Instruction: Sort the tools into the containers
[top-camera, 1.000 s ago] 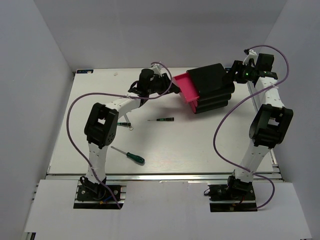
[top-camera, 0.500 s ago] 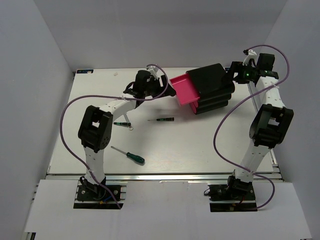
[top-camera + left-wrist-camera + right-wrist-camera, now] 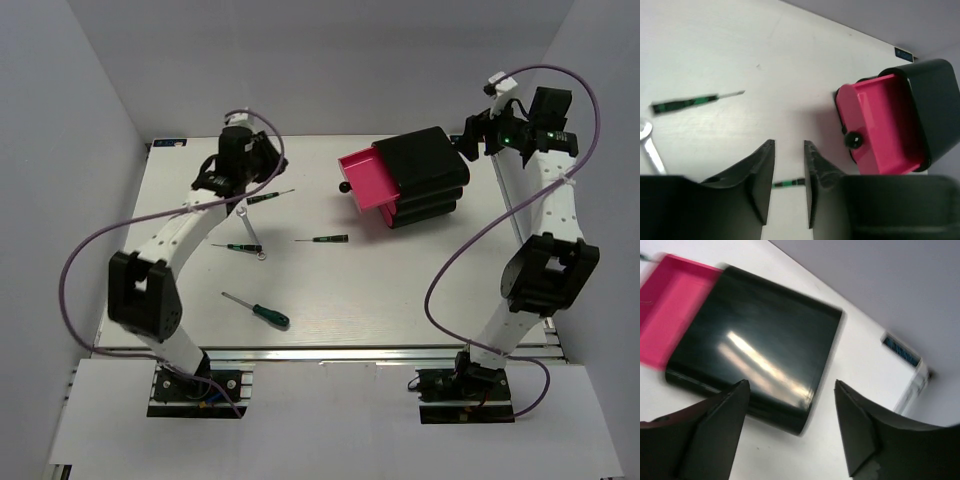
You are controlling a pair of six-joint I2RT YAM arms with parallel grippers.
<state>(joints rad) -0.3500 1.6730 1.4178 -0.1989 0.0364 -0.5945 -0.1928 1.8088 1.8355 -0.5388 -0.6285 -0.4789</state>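
— Now that the top drawer [image 3: 368, 182] sticks out of the black cabinet [image 3: 428, 160], is any tool in it?

— I think not. From the left wrist camera its pink inside looks bare. All the tools lie on the table [image 3: 420, 290].

— Which ones?

— The green screwdriver [image 3: 270, 317] lies near the front. The silver wrench [image 3: 252, 232] is further back, with the left thin screwdriver [image 3: 243, 246] just beside its ring end. The middle thin screwdriver [image 3: 328, 239] lies alone. The far thin screwdriver [image 3: 270, 197] is closest to the left gripper [image 3: 250, 160].

— What are the grippers doing?

— The left gripper hangs above the table. Its jaws are a little way apart and hold nothing. The right gripper [image 3: 470, 135] is up high by the back right corner of the cabinet. Its jaws are wide apart and hold nothing too.

— So what step is this?

— My guess is the start of picking up the first tool. No sorting is done yet.

— What comes next?

— The right gripper should go down over one thin screwdriver with a finger on each side. That tool lies flat, so the fingers must reach right down to the table. Then they squeeze, lift, and carry it over the pink drawer.
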